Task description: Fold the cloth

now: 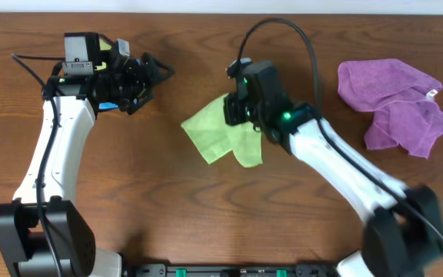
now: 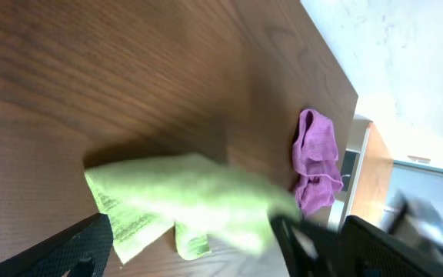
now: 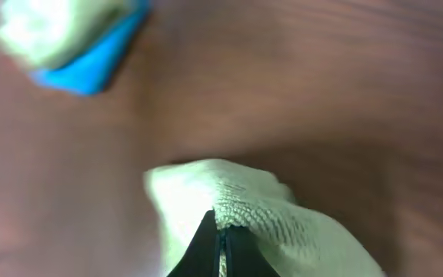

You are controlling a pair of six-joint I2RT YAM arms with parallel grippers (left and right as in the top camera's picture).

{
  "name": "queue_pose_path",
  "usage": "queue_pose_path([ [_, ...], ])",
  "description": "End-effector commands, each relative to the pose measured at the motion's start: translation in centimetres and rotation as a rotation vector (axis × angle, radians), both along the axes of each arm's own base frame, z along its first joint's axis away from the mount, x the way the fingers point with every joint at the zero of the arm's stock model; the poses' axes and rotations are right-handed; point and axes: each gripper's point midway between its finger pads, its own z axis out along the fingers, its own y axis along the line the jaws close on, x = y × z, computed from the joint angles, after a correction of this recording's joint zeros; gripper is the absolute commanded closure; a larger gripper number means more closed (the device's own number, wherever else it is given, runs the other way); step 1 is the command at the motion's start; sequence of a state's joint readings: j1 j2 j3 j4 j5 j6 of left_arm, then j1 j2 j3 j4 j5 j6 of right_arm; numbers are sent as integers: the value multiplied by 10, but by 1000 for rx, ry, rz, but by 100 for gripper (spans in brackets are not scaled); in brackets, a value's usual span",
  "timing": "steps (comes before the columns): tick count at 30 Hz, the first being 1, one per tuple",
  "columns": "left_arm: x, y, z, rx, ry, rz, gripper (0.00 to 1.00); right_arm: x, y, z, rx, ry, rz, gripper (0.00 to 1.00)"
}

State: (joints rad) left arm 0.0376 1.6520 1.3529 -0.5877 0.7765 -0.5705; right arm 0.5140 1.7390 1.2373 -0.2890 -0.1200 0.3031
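Note:
A light green cloth (image 1: 220,138) lies partly folded at the table's middle, with one part lifted. My right gripper (image 1: 234,112) is shut on an edge of it; in the right wrist view the closed fingertips (image 3: 220,233) pinch the cloth (image 3: 283,223). My left gripper (image 1: 154,80) is open and empty, well left of the cloth and above the table. In the left wrist view its fingers (image 2: 221,258) stand wide apart, with the green cloth (image 2: 183,201) blurred between them farther off.
A crumpled purple cloth (image 1: 394,104) lies at the back right, and it also shows in the left wrist view (image 2: 317,168). A blue patch with a pale piece (image 3: 91,60) shows blurred at the right wrist view's top left. The table's far edge (image 2: 337,69) is well away from the green cloth.

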Motion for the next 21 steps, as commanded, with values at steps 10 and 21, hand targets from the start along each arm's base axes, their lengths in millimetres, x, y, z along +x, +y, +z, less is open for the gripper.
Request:
queue_pose_path([
  [10, 0, 2, -2, 12, -9, -11, 5, 71, -108, 5, -89, -115, -351, 56],
  [21, -11, -2, -8, -24, 89, 13, 5, -40, -78, 7, 161, 373, -163, 14],
])
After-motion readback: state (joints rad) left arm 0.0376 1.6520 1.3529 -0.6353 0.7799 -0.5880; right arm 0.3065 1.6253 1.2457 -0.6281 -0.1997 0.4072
